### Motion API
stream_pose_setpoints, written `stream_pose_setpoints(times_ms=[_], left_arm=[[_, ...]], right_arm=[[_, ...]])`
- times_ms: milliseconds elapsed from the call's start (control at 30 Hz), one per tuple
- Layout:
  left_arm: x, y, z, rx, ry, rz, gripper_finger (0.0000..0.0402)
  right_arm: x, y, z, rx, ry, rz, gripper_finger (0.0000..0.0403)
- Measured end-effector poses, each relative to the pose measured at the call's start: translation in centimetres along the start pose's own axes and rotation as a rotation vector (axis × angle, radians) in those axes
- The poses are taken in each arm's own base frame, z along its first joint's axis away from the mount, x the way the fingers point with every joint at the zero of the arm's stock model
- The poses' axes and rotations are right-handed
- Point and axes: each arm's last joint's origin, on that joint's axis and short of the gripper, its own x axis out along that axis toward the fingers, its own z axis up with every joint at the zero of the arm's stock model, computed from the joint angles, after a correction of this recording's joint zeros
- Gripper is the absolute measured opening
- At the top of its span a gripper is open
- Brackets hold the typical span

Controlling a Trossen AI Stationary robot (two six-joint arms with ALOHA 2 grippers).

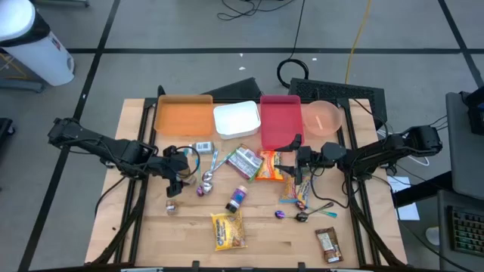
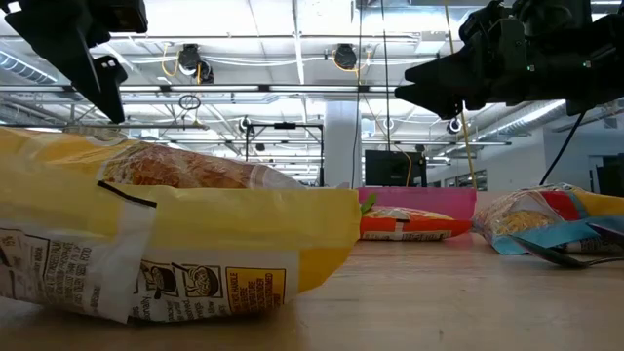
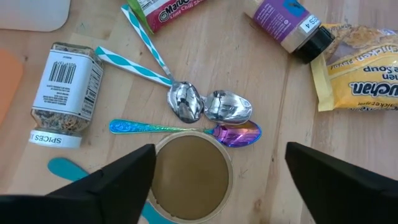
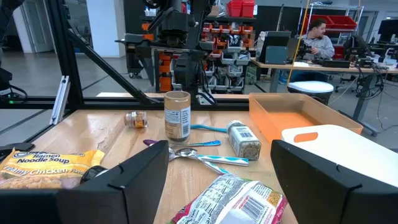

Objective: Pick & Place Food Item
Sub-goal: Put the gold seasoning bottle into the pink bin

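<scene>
Spread wide, the left gripper [image 1: 175, 175] hangs over the left half of the wooden table [image 1: 136, 227], its two dark fingers [image 3: 118, 174] parted on either side of a round brown-lidded glass jar [image 3: 191, 177] that stands upright directly beneath. Nothing is clamped; the jar rests on the wood between the fingers, apart from both as far as the wrist view shows. Just beyond the jar lie an iridescent purple-bowled spoon with a blue handle [image 3: 186, 129] and two shiny steel spoons with teal-striped handles [image 3: 186, 102], bowls nearly touching. To the far left of these a clear glass spice bottle with a white label [image 3: 62, 93] lies on its side. A purple-labelled dark-capped bottle [image 3: 289, 25] and a yellow ramen noodle soup packet [image 3: 360, 68] lie to the right.

As a judgement, the jar is rigid, smooth and fairly slippery, and breakable if dropped; the firmest hold should be across its straight wall just below the lid, squeezing squarely so it does not twist out. Its narrow base could tip if one finger meets it first.

Over on the right, the right gripper [image 1: 296, 160] waits with fingers apart above an orange snack bag [image 1: 269, 166], near the red plastic bin [image 1: 280, 121].
</scene>
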Motion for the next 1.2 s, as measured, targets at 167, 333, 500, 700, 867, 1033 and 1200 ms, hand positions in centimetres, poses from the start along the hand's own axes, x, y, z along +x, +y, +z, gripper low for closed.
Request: stream_pose_setpoints(times_ms=[167,333,500,700,867,1033,1200], left_arm=[[0.0,-0.1,0.0,0.004,0.009,-0.017,0.0392],[0.0,-0.1,-0.1,-0.042,0.019,-0.033,0.0371],[0.0,-0.1,-0.1,-0.062,0.019,-0.032,0.0359],[0.0,-0.1,-0.1,-0.069,0.019,-0.03,0.0356],[0.0,-0.2,-0.4,-0.059,0.047,-0.026,0.0356],[-0.2,-0.6,-0.9,-0.02,0.04,0.004,0.0356],[-1.0,-0.9,-1.3,0.01,-0.016,0.02,0.0356]], right_arm=[[0.0,0.0,0.0,0.0,0.003,0.0,0.0279],[0.0,0.0,-0.1,-0.001,0.014,0.0,0.0279],[0.0,0.0,-0.1,-0.005,0.014,0.0,0.0279],[0.0,0.0,-0.1,-0.005,0.014,0.0,0.0279],[0.0,0.0,-0.2,-0.005,0.019,0.0,0.0279],[0.0,0.0,-0.3,-0.006,0.035,0.0,0.0279],[0.0,0.0,-0.4,0.004,0.037,0.0,0.0279]])
